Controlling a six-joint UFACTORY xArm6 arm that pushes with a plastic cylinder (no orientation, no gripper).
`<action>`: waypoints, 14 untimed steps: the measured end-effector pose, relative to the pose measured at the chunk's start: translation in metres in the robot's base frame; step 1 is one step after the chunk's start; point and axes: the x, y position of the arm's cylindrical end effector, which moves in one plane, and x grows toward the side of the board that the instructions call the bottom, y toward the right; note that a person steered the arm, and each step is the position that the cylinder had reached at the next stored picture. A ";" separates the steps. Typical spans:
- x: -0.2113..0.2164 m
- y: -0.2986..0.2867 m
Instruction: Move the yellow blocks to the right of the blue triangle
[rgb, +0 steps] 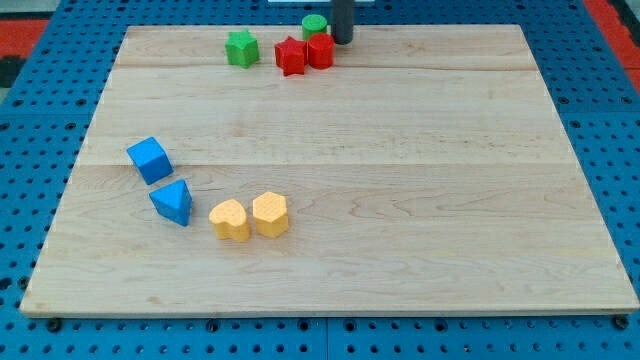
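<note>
A: Where is my tip (343, 41) right now?

B: Up at the 12 o'clock edge of the tabletop (400, 150), just past centre toward 1 o'clock. The dark rod comes down from the view's top and its end sits just beside the red cylinder-like block (320, 50), on that block's 3 o'clock side, and next to the green round block (314, 26). Whether it touches either one I cannot tell.

A: Is the gripper spread or pressed together?

B: There is no gripper to see, only the straight rod, so nothing spread, pressed together or pinching.

A: What else is near it?

B: A red star-shaped block (290, 56) touches the other red one at its 9 o'clock side, and a green star-shaped block (241, 48) stands a little apart further toward 9 o'clock.

A: And the yellow blocks?

B: Well apart from the tip, down toward 7 o'clock on the tabletop. The yellow heart-like block (231, 220) and the yellow hexagonal block (270, 214) stand side by side, about touching, the hexagonal one at the 3 o'clock side of its neighbour.

A: Where is the blue triangle (172, 202)?

B: Just at the 9 o'clock side of the heart-like one, near but with a small gap. So both yellow ones lie at the triangle's 3 o'clock side. A blue cube (149, 160) sits close by at the triangle's 11 o'clock
</note>
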 end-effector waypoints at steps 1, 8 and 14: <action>0.090 0.031; 0.400 -0.031; 0.293 -0.135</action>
